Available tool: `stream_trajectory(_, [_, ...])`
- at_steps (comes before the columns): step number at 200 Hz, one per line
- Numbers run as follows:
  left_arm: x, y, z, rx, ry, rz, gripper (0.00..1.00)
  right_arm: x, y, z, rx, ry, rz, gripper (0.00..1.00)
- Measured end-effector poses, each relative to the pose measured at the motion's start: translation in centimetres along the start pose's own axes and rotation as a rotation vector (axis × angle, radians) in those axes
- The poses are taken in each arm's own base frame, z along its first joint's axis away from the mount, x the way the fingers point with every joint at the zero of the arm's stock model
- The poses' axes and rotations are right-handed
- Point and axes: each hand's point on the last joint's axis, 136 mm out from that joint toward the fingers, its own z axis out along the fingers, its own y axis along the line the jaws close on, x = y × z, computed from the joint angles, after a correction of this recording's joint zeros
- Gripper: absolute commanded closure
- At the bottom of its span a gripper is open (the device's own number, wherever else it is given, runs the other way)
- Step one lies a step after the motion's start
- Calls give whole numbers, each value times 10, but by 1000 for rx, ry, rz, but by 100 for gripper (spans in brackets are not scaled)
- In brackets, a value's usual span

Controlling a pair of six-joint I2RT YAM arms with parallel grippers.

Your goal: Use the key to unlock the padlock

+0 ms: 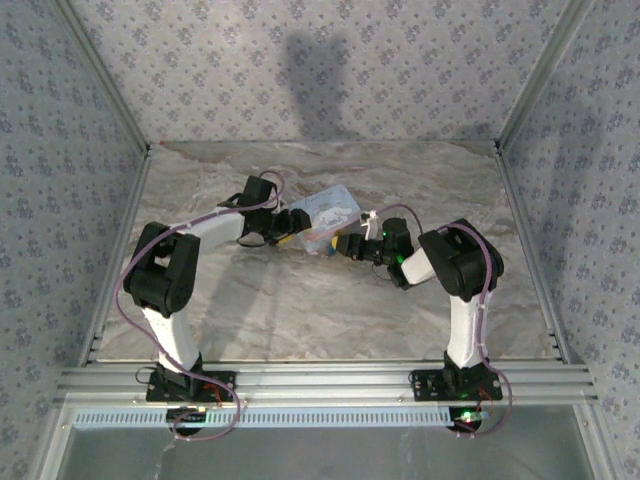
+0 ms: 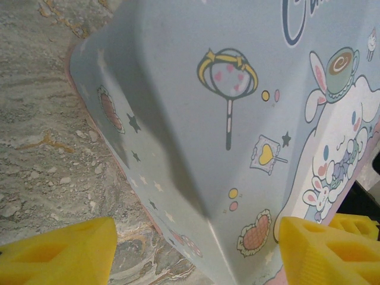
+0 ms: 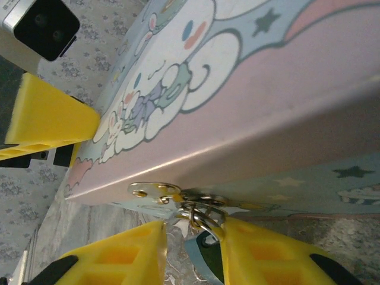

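The pale blue cartoon-printed tin [image 1: 322,213] lies mid-table between both arms. Under its silvery hasp [image 3: 153,190] hangs the tiny teal-blue padlock [image 3: 203,261], its metal shackle [image 3: 203,217] looped through the hasp. My right gripper [image 3: 193,228] is narrowly open around the padlock: the right finger touches the shackle, and marble shows between the lock and the left finger. Its place in the top view is at the tin's near side [image 1: 338,245]. My left gripper [image 2: 199,255] is wide open, straddling a corner of the tin [image 2: 237,119]. I cannot make out a key.
The marble-patterned tabletop [image 1: 300,310] has free room in front of the tin and toward the back. Patterned walls and aluminium rails [image 1: 320,380] enclose it. One yellow finger of the left gripper [image 3: 47,119] rests against the tin's lid.
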Motion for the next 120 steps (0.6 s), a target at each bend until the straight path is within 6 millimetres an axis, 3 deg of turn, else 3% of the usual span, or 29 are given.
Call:
stream_trajectory(75, [0,0,0,0,0,0,29,1,-7,-1,27,1,19,95])
stream_trajectory(120, [0,0,-1,-3,-2,0,29,0,-8,-1,28,-2,31,99])
